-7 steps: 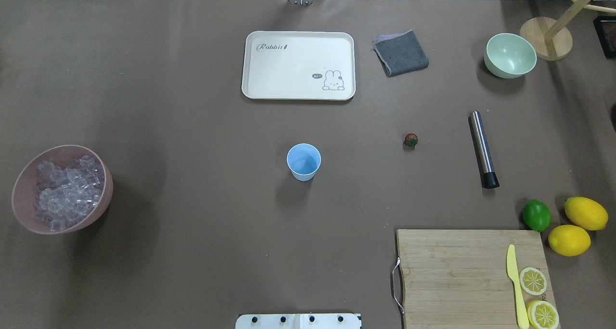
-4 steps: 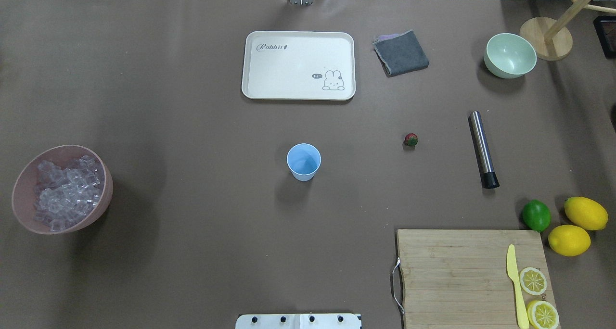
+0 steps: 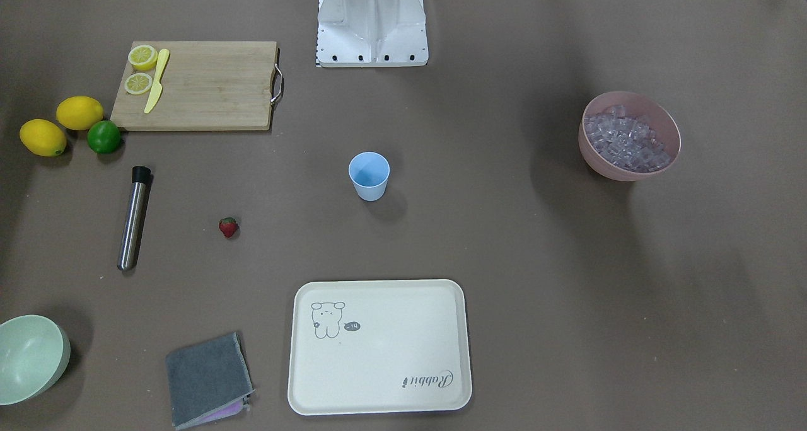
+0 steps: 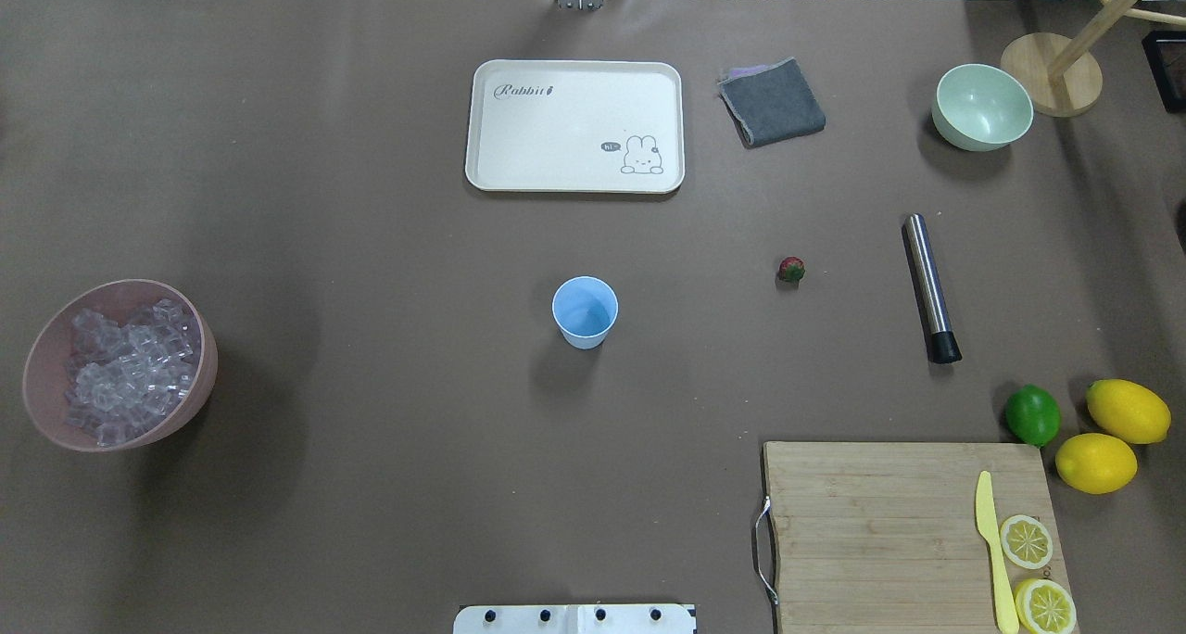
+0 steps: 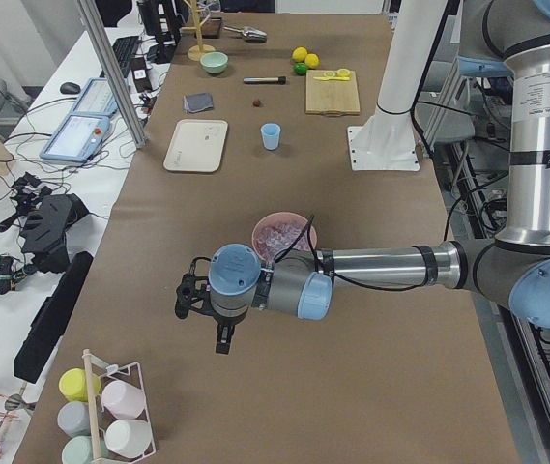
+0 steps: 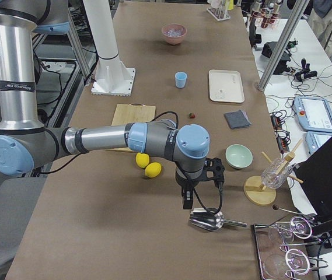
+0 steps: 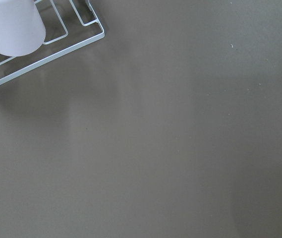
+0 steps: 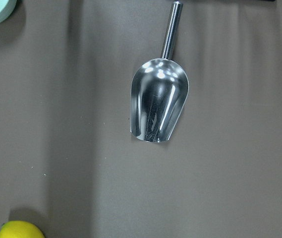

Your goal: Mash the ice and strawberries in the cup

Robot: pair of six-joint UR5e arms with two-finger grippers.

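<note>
The light-blue cup (image 4: 585,311) stands upright mid-table; it also shows in the front view (image 3: 369,175). The red strawberry (image 4: 790,269) lies on the table to the cup's right, apart from it. The ice (image 4: 125,365) fills a pink bowl (image 4: 42,412) on the table's left side. Neither gripper shows in the overhead or front view. My left gripper (image 5: 189,300) hangs over bare table beyond the pink bowl (image 5: 299,224). My right gripper (image 6: 214,173) hangs above a steel scoop (image 8: 158,106). I cannot tell whether either is open or shut.
A steel muddler (image 4: 929,286) lies right of the strawberry. A cream tray (image 4: 574,180), a grey cloth (image 4: 772,103) and a pale green bowl (image 4: 982,107) sit at the back. A cutting board (image 4: 880,532) with knife and lemon slices, a lime (image 4: 1032,414) and lemons are front right. A cup rack (image 7: 41,54) stands near the left gripper.
</note>
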